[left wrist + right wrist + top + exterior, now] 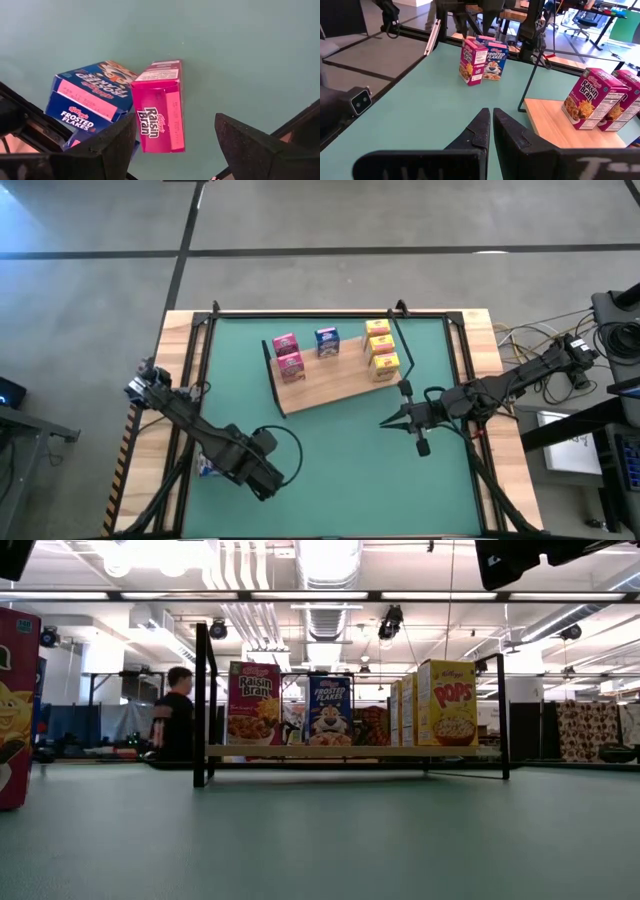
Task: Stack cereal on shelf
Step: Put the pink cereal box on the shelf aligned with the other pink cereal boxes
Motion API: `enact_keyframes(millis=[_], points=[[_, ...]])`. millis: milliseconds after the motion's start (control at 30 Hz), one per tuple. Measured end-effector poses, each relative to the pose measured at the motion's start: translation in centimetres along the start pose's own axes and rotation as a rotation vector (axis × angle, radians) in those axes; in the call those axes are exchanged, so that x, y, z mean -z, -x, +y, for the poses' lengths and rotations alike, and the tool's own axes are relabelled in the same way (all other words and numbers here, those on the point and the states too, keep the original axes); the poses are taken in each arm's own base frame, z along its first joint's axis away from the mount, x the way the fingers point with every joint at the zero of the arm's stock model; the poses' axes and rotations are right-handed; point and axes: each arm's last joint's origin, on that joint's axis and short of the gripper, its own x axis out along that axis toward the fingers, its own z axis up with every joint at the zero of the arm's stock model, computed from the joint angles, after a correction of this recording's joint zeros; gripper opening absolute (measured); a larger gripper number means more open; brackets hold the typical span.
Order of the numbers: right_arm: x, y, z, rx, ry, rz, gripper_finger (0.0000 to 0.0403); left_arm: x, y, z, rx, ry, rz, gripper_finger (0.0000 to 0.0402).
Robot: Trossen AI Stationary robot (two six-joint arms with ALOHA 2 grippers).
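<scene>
left hand open, empty, over pink Raisin Bran box | blue box touching beside | risk: fingers snag blue box, tipping both

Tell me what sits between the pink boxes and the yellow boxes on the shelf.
One blue Frosted Flakes box stands between the pink boxes and the yellow boxes on the shelf, with bare board either side. The high view shows it.
</scene>
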Motion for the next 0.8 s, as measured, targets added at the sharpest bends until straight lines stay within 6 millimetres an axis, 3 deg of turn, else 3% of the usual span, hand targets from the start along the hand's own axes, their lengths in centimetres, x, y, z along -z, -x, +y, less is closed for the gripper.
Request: enact_keyframes(millis=[800], points=[[0.0,0.0,0.0,0.000,0.000,0.000,0.0013,-0.2,-3.6,0.3,-0.057,-0.036,0.011,0.0252]])
